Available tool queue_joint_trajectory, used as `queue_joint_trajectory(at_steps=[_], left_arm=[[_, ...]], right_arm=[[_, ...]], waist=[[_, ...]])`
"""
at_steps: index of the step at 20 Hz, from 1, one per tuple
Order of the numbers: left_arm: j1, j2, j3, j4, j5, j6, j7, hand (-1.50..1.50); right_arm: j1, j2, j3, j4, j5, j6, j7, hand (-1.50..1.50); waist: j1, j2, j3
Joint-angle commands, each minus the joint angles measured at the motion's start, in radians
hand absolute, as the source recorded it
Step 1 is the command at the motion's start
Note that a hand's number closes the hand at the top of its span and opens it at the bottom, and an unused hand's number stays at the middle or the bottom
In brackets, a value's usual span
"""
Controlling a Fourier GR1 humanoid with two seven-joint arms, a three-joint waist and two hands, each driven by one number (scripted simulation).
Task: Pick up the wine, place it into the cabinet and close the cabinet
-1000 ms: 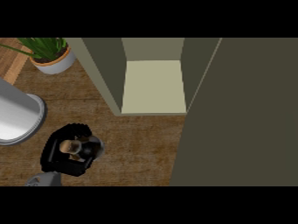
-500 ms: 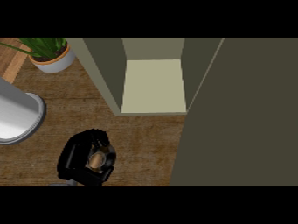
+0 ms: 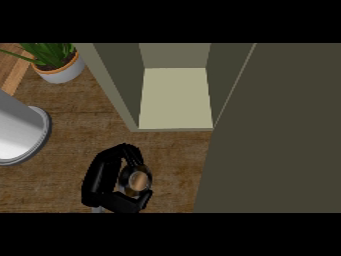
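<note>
The left robot hand (image 3: 99, 175) is curled round the wine (image 3: 136, 181), upright over the surface (image 3: 77, 120) just in front of the open cabinet (image 3: 174, 97), and I think the glass is heavy, slippery and easy to break, so hold its fat middle.

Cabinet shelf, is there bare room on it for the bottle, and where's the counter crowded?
Yes: the cabinet has a bare pale floor between its side walls. The counter strip between cylinder and cabinet is free too. It's tight by the open door, beside the hand holding the bottle.
</note>
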Motion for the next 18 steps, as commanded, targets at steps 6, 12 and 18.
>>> queue_joint_trajectory(at_steps=[6, 12, 18], left_arm=[[-0.133, -0.005, -0.078, 0.053, -0.021, 0.252, 0.003, 1.5], [-0.242, -0.005, -0.019, 0.145, -0.045, 0.266, 0.031, 1.5], [-0.339, -0.005, -0.005, 0.202, -0.065, 0.308, 0.067, 1.5]], right_arm=[[0.105, -0.085, -0.02, -0.253, 0.013, 0.022, 0.035, -1.5], [0.118, -0.091, -0.066, -0.247, -0.006, 0.022, 0.045, -1.5], [0.249, -0.08, 0.043, -0.209, 0.018, 0.022, -0.13, -1.5]], waist=[[-0.018, 0.001, 0.0], [-0.012, 0.004, -0.001], [-0.022, 0.001, 0.001]])
